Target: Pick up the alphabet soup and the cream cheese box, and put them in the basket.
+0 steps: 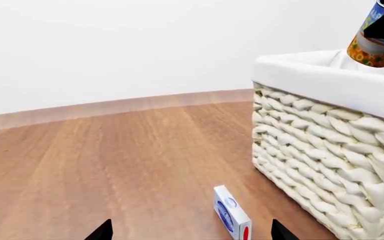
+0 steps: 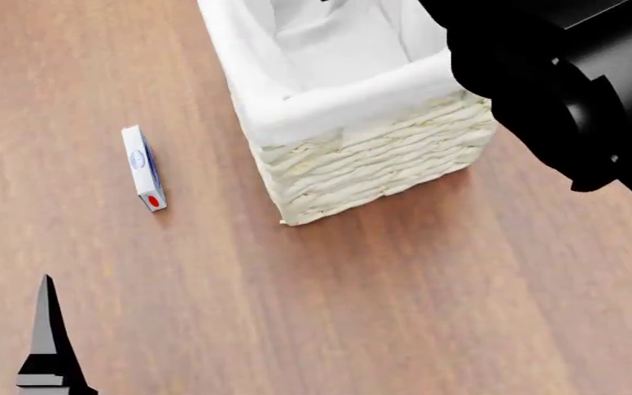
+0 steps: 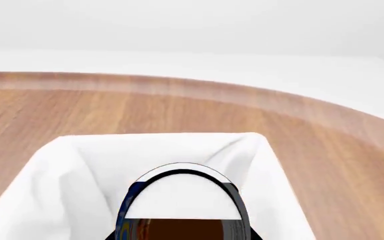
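Note:
The alphabet soup point(image 3: 182, 197), a blue-labelled can with a silvery top, hangs over the open basket point(image 3: 45, 195) with my right gripper point(image 3: 182, 236) shut on it. From the left wrist view the alphabet soup point(image 1: 373, 42) shows tilted above the basket's liner rim point(image 1: 325, 75). The cream cheese box point(image 1: 232, 217) lies on the wooden floor beside the basket's wicker wall point(image 1: 312, 140). It sits just ahead of my left gripper point(image 1: 192, 235), which is open and holds nothing. In the head view the cream cheese box point(image 2: 144, 169) lies left of the basket point(image 2: 371, 164).
The wooden floor point(image 2: 404, 313) runs to a white wall with a wood skirting point(image 1: 112, 107). My black right arm point(image 2: 569, 74) reaches over the basket's right side. One finger point(image 2: 45, 329) of the left gripper shows at the lower left.

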Controlling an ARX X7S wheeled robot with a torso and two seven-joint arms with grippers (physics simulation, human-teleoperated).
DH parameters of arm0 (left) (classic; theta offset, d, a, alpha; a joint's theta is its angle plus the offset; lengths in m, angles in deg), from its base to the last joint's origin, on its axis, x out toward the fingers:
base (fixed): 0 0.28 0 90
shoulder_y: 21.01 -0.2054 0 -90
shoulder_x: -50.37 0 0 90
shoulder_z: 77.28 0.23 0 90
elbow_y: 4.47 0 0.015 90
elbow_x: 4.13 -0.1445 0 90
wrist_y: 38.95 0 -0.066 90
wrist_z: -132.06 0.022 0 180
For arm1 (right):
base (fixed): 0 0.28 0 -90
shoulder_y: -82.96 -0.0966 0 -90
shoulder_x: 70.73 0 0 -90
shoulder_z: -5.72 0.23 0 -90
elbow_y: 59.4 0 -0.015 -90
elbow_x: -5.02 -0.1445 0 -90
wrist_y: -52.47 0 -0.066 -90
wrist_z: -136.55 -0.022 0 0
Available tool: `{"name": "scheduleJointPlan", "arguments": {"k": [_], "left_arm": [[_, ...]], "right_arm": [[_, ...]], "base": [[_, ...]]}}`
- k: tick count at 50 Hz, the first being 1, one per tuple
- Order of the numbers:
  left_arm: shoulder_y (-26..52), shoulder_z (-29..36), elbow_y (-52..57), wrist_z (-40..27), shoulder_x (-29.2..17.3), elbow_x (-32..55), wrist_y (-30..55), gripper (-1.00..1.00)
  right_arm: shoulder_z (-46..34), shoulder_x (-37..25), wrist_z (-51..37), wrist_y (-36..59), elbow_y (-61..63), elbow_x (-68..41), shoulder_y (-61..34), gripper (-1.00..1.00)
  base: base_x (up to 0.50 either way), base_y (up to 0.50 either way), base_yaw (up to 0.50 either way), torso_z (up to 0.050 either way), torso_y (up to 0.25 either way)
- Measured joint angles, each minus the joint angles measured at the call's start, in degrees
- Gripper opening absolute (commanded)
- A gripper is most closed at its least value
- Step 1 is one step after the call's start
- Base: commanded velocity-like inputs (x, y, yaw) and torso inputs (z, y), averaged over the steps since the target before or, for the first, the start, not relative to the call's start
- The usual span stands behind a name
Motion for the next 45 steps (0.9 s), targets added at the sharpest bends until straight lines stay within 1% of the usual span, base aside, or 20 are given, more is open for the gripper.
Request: {"name": "scheduleJointPlan", "arguments": {"k": [40, 41, 45], "left_arm": [[0.07, 0.50, -0.61, -0.49, -0.25, -0.31, -0.28, 1.00], [0.07, 0.51, -0.59, -0.51, -0.26, -0.32, -0.27, 1.00], [0.03, 0.54, -0.53, -0.58, -0.32, -0.35, -0.26, 1.00]], "right_arm": [[-0.37, 0.66, 0.45, -0.07, 0.76, 1.98, 2.67, -1.00], [-0.36, 0.66, 0.49, -0.05, 0.77, 2.01, 2.69, 1.00], [0.00, 0.71, 0.73, 0.14, 0.72, 3.02, 2.58, 1.00]], "base": [[0.00, 0.00, 0.00, 0.000, 0.001], [0.00, 0.00, 0.00, 0.000, 0.000], [0.00, 0.00, 0.00, 0.000, 0.000]]}}
